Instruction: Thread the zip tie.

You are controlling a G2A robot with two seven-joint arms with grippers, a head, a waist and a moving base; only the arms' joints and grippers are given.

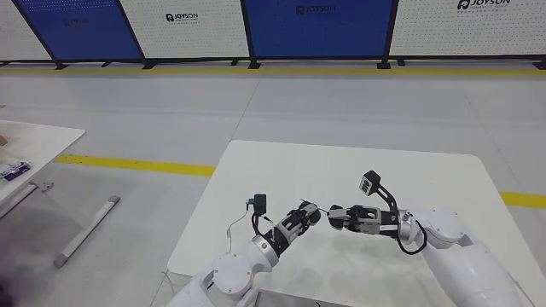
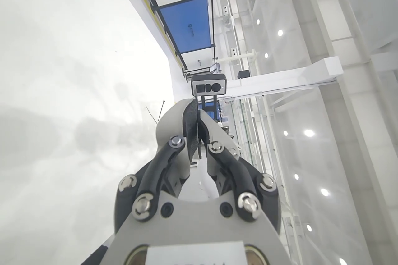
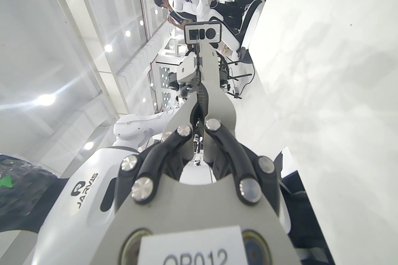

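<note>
pose: left tool (image 1: 312, 215) and right tool (image 1: 334, 216) meet tip to tip above the white table (image 1: 281, 170) | grip: both pinched together on the zip tie (image 2: 159, 112) | 2 thin black strands jut beside the left tool's tip

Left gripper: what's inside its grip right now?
The left gripper is shut tight. A thin dark zip tie sticks out beside its tip. The stretch inside the grip is covered, so how much is clamped cannot be seen.
</note>
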